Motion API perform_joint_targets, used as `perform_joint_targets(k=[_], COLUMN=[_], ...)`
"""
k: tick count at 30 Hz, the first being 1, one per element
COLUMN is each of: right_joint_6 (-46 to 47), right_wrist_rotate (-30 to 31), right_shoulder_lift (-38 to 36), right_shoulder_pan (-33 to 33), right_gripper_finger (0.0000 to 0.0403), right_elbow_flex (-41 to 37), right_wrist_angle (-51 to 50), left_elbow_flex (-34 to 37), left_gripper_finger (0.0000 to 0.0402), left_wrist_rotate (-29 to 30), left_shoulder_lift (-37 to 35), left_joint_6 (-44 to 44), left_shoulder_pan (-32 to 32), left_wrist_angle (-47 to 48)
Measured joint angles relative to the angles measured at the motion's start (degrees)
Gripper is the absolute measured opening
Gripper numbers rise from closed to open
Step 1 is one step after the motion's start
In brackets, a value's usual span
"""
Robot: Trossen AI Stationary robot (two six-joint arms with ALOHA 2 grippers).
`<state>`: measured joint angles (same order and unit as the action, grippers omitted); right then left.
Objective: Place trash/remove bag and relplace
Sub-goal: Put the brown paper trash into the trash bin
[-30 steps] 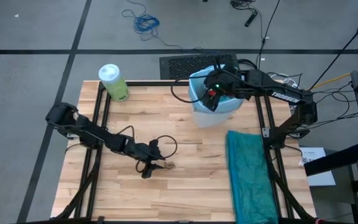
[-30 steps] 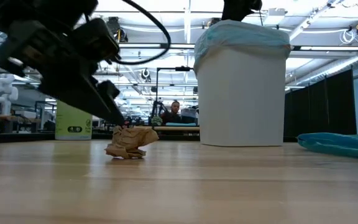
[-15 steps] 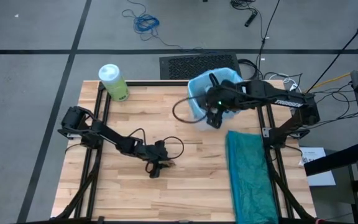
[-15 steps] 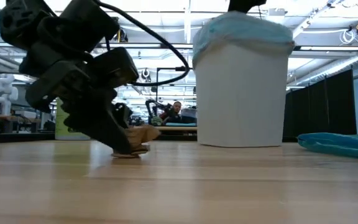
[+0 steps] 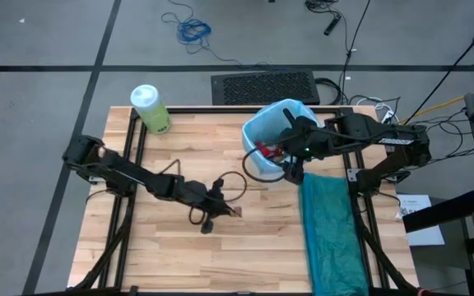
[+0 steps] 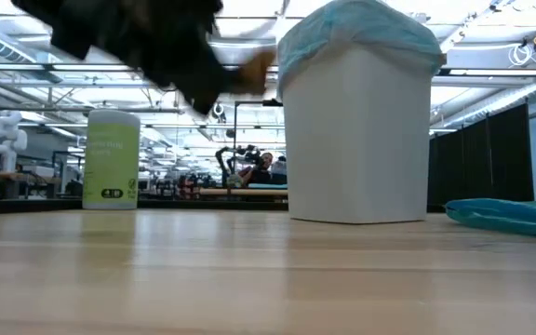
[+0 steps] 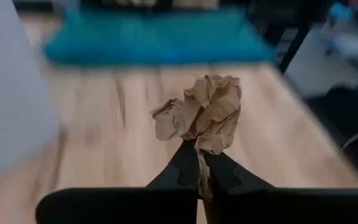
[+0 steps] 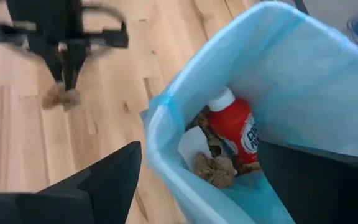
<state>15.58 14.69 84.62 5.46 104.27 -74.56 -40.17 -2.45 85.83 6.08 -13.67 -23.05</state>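
Note:
My left gripper [image 7: 197,149] is shut on a crumpled brown paper wad [image 7: 204,112] and holds it above the table's middle [image 5: 232,210], just left of the white wastebasket [image 6: 356,140]. The light-blue bag [image 8: 291,74] lines the wastebasket and folds over its rim [image 6: 361,33]. Inside lie a red white-capped container [image 8: 238,127] and more brown wads [image 8: 213,167]. My right gripper [image 8: 197,149] is open and hovers above the wastebasket's rim [image 5: 285,163]. My left gripper pinches the wad's lower edge [image 7: 199,142] between its two fingertips. The wad stands out past the fingers, lifted well clear of the table [image 6: 254,67]. My right gripper has one finger [image 8: 316,180] above the lined wastebasket's opening, clear of the bag. The other finger [image 8: 104,180] is beyond the wall, higher than the rim.
A darker teal bag [image 5: 332,230] lies flat along the table's right side. A large green bottle with a white cap [image 5: 151,108] stands at the far left corner. Bare wood lies across the near middle and left of the table.
My left gripper has shut on the brown wad and lifted it off the table, moving a little toward the wastebasket. My right gripper has moved toward the table's near edge, and the wastebasket has slid with it toward the middle.

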Motion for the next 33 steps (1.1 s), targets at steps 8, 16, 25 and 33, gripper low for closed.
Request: perform_joint_targets(k=[8, 16, 25, 33], right_joint_6=[-0.3, -0.7, -1.3, -1.4], right_wrist_rotate=[0.3, 3.3, 6.6, 9.6], right_shoulder_lift=[-3.0, -5.4, -7.6, -9.9], right_shoulder_pan=[2.1, 2.2, 2.1, 2.1], right_gripper_finger=[0.0313, 0.0313, 0.0313, 0.0313], right_elbow_flex=[0.0, 0.0, 0.0, 0.0], right_wrist_angle=[2.7, 4.2, 4.1, 4.0], left_elbow_flex=[-9.2, -29.2, -46.9, -54.8], left_gripper_finger=[0.0001, 0.0001, 0.0000, 0.0046], left_wrist_rotate=[0.3, -5.9, -14.9, -15.8], left_shoulder_lift=[-11.4, -6.7, 6.3, 14.4], left_joint_6=[-6.8, -15.6, -18.6, -18.4], left_shoulder_pan=[7.1, 17.3, 25.3, 28.3], left_wrist_angle=[8.6, 23.3, 31.6, 31.6])
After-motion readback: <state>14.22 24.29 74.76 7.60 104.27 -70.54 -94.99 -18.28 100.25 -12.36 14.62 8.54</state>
